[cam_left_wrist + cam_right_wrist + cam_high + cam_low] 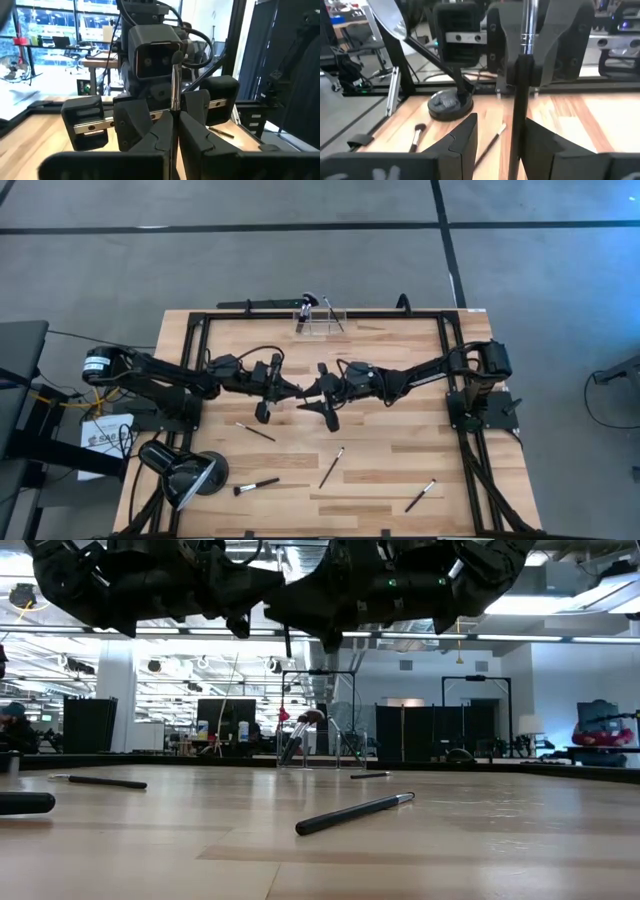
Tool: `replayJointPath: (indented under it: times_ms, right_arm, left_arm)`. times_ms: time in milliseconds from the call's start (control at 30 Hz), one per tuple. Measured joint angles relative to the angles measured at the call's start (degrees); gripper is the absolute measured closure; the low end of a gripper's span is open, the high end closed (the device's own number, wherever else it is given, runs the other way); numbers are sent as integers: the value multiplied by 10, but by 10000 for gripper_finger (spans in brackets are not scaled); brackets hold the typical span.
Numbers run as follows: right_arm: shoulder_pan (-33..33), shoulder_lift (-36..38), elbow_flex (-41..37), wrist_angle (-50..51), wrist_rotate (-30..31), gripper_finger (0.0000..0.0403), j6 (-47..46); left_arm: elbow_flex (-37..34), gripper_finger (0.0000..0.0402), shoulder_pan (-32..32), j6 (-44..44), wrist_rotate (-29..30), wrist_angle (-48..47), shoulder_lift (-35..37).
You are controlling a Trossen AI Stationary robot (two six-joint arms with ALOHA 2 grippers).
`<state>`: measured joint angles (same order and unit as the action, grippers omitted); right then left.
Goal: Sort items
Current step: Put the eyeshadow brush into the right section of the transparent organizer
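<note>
Mid-table, the left gripper (175, 119), reaching in from 9 o'clock, pinches a brush (520, 95). The right gripper (502, 131), from 3 o'clock, stands spread around it. If the left lets go early, the brush could drop.

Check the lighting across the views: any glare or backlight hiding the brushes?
High view: even light, soft shadows, loose makeup brushes clear. Low view: bright ceiling lights turn what hangs overhead into silhouette; the nearest brush stays readable. Left wrist view: bright windows behind, a glint on the held brush's silver ferrule. Right wrist view: glare on the lamp head.
</note>
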<state>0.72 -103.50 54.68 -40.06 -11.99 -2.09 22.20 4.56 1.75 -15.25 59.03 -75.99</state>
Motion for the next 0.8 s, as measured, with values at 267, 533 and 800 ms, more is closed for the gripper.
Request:
replayJointPath:
  times_ms: [267,533,800]
  right_arm:
    - [-1,0,0,0,0,285,0]
    - [-1,0,0,-3,-1,285,1]
    - [-5,0,0,17,-1,297,10]
  left_arm:
    - [0,386,0,4,0,-11,-2]
    - [-1,385,1,4,-43,-39,-2]
    - [-1,385,1,5,-44,-38,-2]
